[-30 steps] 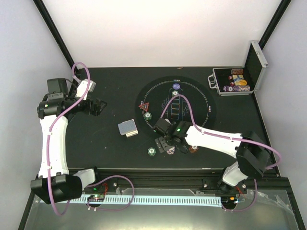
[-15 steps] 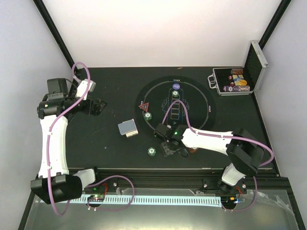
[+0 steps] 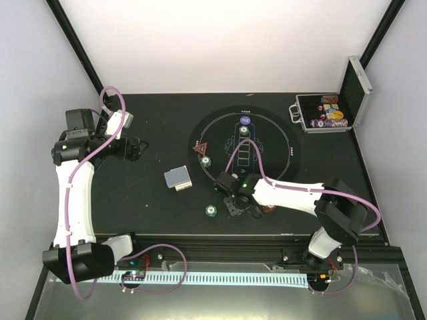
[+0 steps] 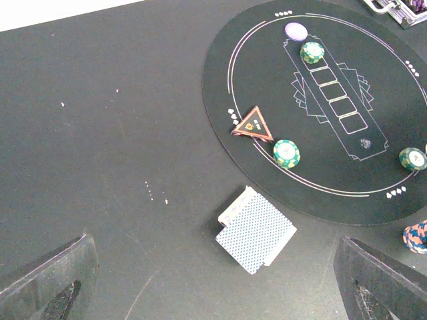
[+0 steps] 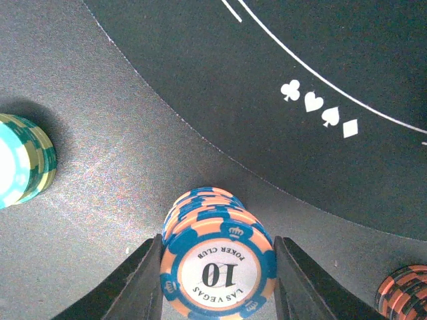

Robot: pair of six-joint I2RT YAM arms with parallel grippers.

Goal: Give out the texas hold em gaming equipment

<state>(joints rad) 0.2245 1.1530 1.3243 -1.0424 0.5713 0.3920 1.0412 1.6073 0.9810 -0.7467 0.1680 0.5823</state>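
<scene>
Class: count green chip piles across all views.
4 piles: one by the white disc, one by the red triangle, one alone near the mat's rim, one off the mat near the right pincer. The arm may hide more.

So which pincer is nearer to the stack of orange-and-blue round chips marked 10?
Right: the right pincer straddles the orange-and-blue chip stack; the left pincer hangs far away to its left.

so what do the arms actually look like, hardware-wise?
Left arm and right arm: white links, black joints, a lilac cable looping along each, a green light near the wrist. Left pincer and right pincer: black, tapered fingers.
</scene>
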